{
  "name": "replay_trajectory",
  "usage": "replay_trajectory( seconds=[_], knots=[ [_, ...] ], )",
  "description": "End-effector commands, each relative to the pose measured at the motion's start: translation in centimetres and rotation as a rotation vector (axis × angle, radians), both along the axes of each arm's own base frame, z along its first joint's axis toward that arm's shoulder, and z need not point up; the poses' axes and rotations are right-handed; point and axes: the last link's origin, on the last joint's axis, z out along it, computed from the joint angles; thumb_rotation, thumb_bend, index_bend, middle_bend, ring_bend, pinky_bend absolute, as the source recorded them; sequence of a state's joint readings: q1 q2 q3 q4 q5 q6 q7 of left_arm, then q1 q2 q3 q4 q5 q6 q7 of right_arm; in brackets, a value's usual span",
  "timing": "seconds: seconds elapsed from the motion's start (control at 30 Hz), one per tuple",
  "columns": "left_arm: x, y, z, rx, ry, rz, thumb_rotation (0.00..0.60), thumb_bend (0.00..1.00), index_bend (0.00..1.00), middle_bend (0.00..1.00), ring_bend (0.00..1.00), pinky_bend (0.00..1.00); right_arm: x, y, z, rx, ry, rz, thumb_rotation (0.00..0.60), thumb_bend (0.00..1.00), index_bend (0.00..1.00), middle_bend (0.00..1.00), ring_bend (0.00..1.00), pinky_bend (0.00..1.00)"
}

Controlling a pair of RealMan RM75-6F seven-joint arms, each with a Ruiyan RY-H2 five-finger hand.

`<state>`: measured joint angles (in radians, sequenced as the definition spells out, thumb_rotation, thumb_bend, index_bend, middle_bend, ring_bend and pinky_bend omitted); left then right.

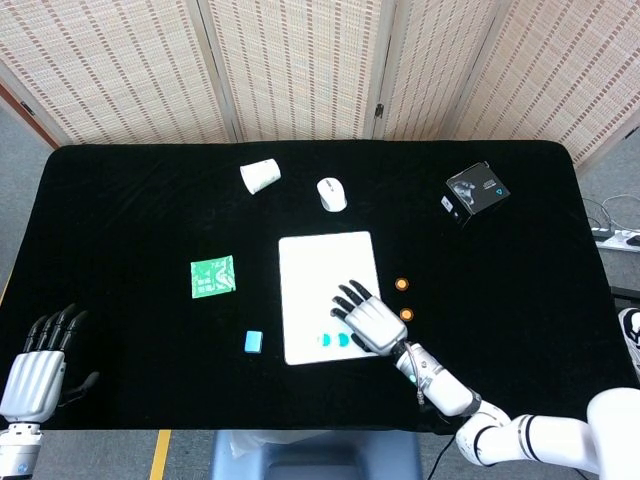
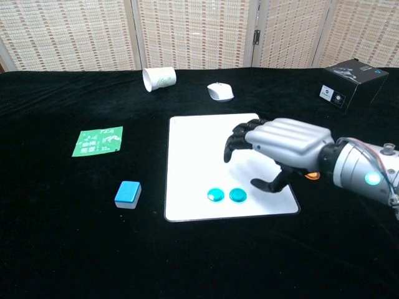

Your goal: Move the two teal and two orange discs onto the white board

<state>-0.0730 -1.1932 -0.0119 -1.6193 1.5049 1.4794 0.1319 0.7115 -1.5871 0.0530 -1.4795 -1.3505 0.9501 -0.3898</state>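
A black-draped bench (image 1: 130, 200) filled the frame, woven screens (image 1: 300, 65) along the top edge. Two teal discs (image 2: 225, 195) lay side by side low on the white board (image 2: 199, 149); two orange discs (image 1: 403, 298) sat just right of it (off the board). The right hand (image 2: 283, 146) hovered empty, fingers apart; the left hand (image 1: 40, 365), lower left, likewise.

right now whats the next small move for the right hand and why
Probably swing the right hand rightward to the nearer orange disc: both teal discs already lie on the white board, the hand is empty, and both orange discs sit on the cloth.
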Motion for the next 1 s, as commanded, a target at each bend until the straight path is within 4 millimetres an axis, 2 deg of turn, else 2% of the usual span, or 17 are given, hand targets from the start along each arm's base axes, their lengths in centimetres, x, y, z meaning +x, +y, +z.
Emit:
replay_trajectory(
  seconds=[0.03,0.27,0.37,0.53,0.73,1.0],
  knots=[
    [0.1,0.1,0.0,0.000,-0.001,-0.002,0.600,0.28,0.10,0.01,0.03,0.00,-1.4,-0.9,2.5,-0.076,-0.023,-0.056,0.600,0.47,0.30,0.19,0.01,0.00],
    [0.5,0.2,-0.3,-0.008,-0.005,-0.019,0.600,0.28,0.10,0.01,0.03,0.00,-6.0,-0.5,5.3,-0.134,0.006,-0.164,0.600,0.47,0.34,0.19,0.00,0.00],
    [0.8,0.3,-0.4,-0.010,-0.005,-0.029,0.600,0.28,0.10,0.01,0.03,0.00,-7.9,-0.5,5.6,-0.143,0.017,-0.219,0.600,0.47,0.34,0.19,0.01,0.00],
    [1.2,0.4,-0.6,-0.015,-0.004,-0.038,0.600,0.28,0.10,0.01,0.04,0.00,-9.9,0.3,5.0,-0.119,0.046,-0.252,0.600,0.47,0.35,0.19,0.00,0.00],
    [1.5,0.3,-0.7,-0.025,-0.006,-0.045,0.600,0.28,0.10,0.01,0.04,0.00,-10.7,0.8,4.0,-0.100,0.058,-0.255,0.600,0.47,0.36,0.20,0.00,0.00],
    [1.4,0.2,-0.6,-0.034,-0.016,-0.040,0.600,0.28,0.10,0.01,0.04,0.00,-10.2,0.0,3.5,-0.105,0.059,-0.235,0.600,0.47,0.37,0.20,0.00,0.00]
  ],
)
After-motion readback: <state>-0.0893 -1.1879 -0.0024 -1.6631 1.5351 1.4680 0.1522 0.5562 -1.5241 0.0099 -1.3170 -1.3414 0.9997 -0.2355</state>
